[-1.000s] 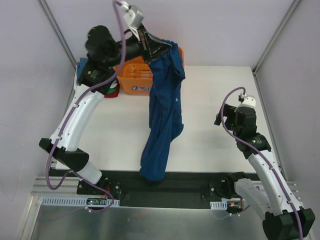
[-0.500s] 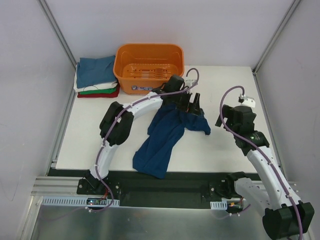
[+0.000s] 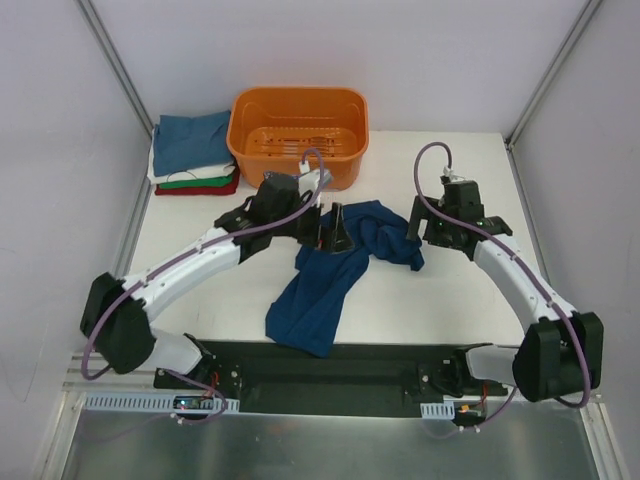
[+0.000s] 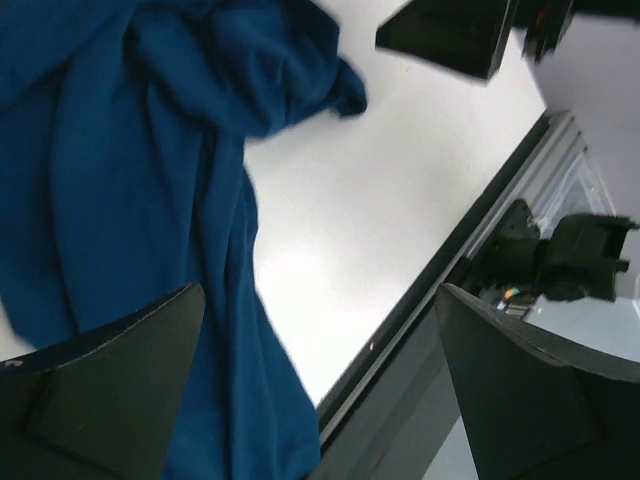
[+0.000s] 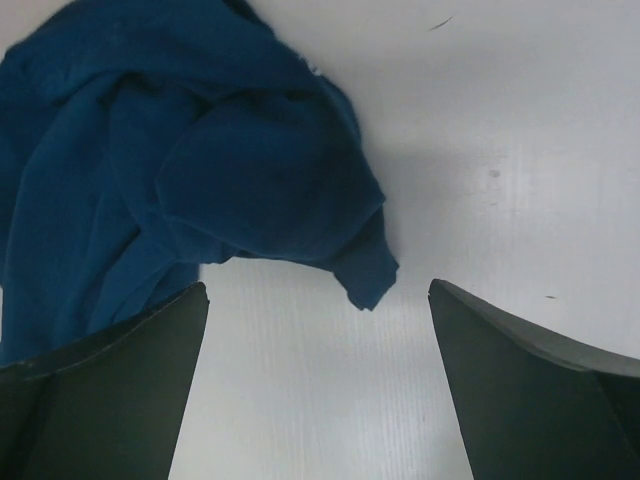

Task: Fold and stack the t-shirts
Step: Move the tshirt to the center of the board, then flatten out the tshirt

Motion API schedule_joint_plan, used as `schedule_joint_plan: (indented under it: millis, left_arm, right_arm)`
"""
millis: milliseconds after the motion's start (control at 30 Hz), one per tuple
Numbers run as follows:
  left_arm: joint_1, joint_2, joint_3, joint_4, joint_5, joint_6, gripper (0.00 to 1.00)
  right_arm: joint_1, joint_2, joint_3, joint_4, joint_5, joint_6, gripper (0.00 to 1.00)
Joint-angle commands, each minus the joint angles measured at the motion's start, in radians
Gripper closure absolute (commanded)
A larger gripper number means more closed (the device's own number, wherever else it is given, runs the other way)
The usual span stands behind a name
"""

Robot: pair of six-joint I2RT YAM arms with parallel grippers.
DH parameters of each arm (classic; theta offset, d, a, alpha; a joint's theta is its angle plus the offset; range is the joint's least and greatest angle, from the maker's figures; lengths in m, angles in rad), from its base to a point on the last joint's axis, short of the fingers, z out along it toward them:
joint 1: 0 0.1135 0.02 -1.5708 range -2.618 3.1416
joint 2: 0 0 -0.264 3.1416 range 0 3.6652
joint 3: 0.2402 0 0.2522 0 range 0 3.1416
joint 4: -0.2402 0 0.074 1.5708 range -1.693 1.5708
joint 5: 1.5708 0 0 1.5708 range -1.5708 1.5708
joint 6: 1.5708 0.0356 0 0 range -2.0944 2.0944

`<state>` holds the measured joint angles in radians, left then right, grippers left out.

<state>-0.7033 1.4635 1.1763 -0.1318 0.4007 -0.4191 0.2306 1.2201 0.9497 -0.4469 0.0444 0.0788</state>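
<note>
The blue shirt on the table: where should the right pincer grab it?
Grip the small corner poking out of the blue shirt toward the right pincer. It lies thin on the table, unlike the thick bunched folds behind it, so coming straight down from above, fingers straddling it, looks best.

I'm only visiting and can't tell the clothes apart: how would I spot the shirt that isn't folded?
Find the orange basket at the far edge of the white table. Just in front of it, mid-table, lies a dark blue t-shirt. Unlike the folded stack left of the basket, it is crumpled and spread out loose.
</note>
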Motion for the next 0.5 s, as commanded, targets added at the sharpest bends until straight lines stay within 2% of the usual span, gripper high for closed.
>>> schedule_joint_plan:
  millis: [0, 100, 200, 333, 467]
  left_arm:
    - [0.008, -0.146, -0.286, -0.06, -0.085, -0.128, 0.01]
    - [0.01, -0.229, -0.424, -0.068, -0.077, -0.203, 0.01]
    - [0.005, -0.27, -0.498, -0.075, -0.022, -0.248, 0.01]
    - [-0.03, -0.293, -0.55, -0.103, 0.007, -0.283, 0.01]
    - [-0.051, -0.255, -0.57, -0.135, 0.015, -0.316, 0.14]
  right_arm:
    - [0.021, 0.088, 0.046, 0.05, -0.201, 0.027, 0.03]
    - [0.093, 0.166, 0.092, 0.051, -0.186, 0.024, 0.02]
    - [0.131, 0.248, 0.133, 0.05, -0.167, 0.03, 0.01]
    - [0.15, 0.32, 0.169, 0.062, -0.152, 0.055, 0.09]
    - [0.159, 0.404, 0.204, 0.06, -0.124, 0.068, 0.17]
